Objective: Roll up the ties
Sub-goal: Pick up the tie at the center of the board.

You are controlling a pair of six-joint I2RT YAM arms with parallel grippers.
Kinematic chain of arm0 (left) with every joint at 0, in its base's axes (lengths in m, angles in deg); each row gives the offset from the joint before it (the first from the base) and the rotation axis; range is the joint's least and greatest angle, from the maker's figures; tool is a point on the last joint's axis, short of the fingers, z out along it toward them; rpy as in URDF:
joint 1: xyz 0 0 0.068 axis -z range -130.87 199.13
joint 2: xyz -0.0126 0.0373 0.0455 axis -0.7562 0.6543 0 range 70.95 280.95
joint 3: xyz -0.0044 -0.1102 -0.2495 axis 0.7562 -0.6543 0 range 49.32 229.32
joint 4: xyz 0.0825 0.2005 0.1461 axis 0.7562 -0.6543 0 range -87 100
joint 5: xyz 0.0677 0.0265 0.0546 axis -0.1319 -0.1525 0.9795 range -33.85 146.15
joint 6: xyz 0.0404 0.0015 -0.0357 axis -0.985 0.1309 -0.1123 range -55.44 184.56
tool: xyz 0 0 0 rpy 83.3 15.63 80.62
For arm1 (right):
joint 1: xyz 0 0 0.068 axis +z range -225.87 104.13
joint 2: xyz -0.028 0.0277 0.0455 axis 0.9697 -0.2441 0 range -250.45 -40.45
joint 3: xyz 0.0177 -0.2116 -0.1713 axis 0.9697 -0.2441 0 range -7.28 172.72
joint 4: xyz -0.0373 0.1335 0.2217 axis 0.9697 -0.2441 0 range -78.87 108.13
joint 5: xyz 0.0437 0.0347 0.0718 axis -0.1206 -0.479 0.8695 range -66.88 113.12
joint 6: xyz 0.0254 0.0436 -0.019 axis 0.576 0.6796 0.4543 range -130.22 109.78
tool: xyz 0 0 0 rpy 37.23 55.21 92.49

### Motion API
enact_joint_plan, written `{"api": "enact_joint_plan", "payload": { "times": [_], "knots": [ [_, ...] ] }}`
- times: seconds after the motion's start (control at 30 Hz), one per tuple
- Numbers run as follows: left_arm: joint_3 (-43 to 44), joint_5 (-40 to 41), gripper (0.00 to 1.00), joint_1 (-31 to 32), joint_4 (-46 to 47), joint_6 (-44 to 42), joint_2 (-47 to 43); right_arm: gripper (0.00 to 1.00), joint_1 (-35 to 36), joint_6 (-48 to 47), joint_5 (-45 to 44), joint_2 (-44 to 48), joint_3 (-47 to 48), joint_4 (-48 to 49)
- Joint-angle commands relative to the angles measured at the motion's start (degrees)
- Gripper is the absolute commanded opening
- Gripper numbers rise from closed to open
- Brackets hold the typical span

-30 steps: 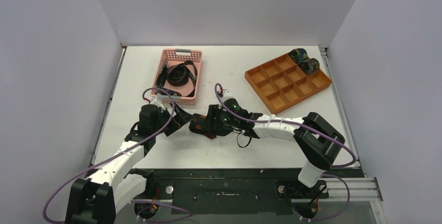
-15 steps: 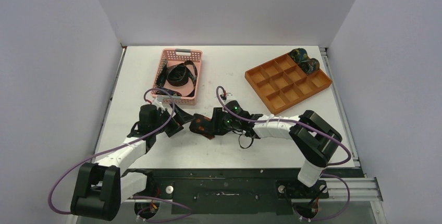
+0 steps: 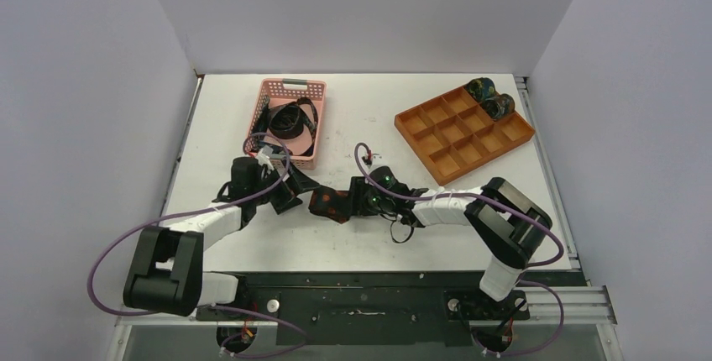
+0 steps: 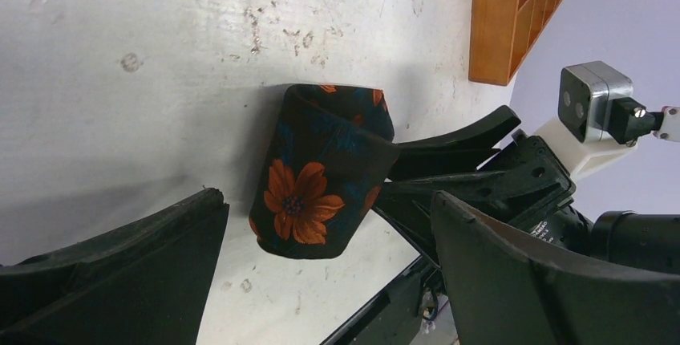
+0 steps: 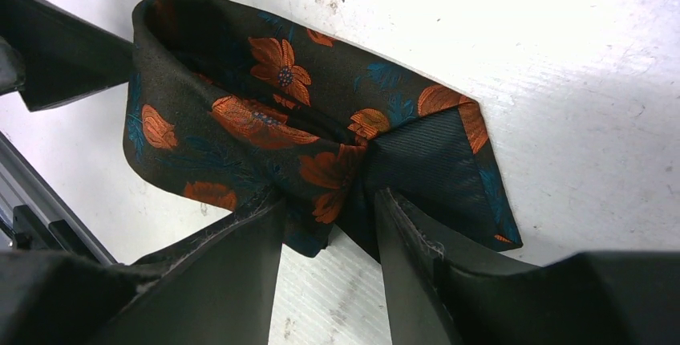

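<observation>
**Black fingers stand part open over a loosely rolled floral tie at mid-surface**

Black right fingers [image 5: 240, 273] are part open over a fold of the floral tie [image 5: 265, 120], with the dark cloth loose between them where its pointed end laps over the roll. The tie is dark with orange flowers and blue-green leaves. It lies on the white surface [image 3: 378, 101] as a loose, flattened loop rather than a tight cylinder.

Opposite them, the left fingers [image 4: 144, 265] stand spread wide and grasp nothing. The roll sits in the gap between them. It seems to be clear of both fingers, though the wrist view is too oblique to be sure.

Seen from above, the two arms meet low over the tie. It lies in the near middle of the surface, just in front of the near right corner of the pink basket [image 3: 290, 86].

Loose dark ties [image 3: 290, 122] are coiled inside that basket.

Well apart, at the far right, the orange tray [image 3: 466, 138] sits at an angle. Two rolled ties [image 3: 481, 90] fill neighbouring compartments at its far corner.
</observation>
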Motion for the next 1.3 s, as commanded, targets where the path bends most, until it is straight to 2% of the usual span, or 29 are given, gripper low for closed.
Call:
{"api": "enact_joint_plan", "payload": {
  "times": [0.0,0.17,0.33,0.53,0.7,0.77,0.83,1.0,1.2,1.27],
  "knots": [
    [5.1,-5.5,0.97,-0.3,1.7,-3.9,4.9,0.45,-1.4,-1.0,-1.1,-1.0,-2.1,1.3],
    [5.2,-7.0,0.96,0.8,5.4,-3.5,9.1,0.45,-2.6,-0.9,0.1,-1.4,-3.7,2.5],
    [6.8,-2.3,0.96,4.3,3.8,-5.1,10.9,0.45,-3.4,-0.3,1.2,-2.1,-5.3,4.5],
    [9.5,-0.2,0.96,7.5,4.5,-3.7,16.6,0.44,-4.0,-0.6,1.7,-2.3,-6.6,5.4],
    [10.1,-0.6,0.97,7.5,5.6,-4.5,18.2,0.44,-4.2,-1.0,1.9,-2.0,-7.7,5.7],
    [10.1,-2.3,1.00,7.7,6.0,-4.9,18.5,0.44,-4.4,-0.9,2.2,-2.2,-8.2,6.1],
    [9.9,-4.0,0.92,8.1,6.4,-5.2,18.8,0.44,-4.6,-0.8,2.4,-2.3,-8.3,6.5],
    [8.5,-5.9,0.86,9.8,7.9,-5.7,18.5,0.43,-4.8,-0.7,3.0,-2.5,-8.3,7.0],
    [8.4,-8.3,0.62,10.4,12.3,-3.5,21.2,0.44,-5.0,-0.7,3.2,-2.3,-8.4,7.1],
    [8.2,-8.5,0.60,10.3,13.3,-3.1,21.3,0.43,-5.0,-0.7,3.2,-2.1,-8.6,7.1]
  ]
}}
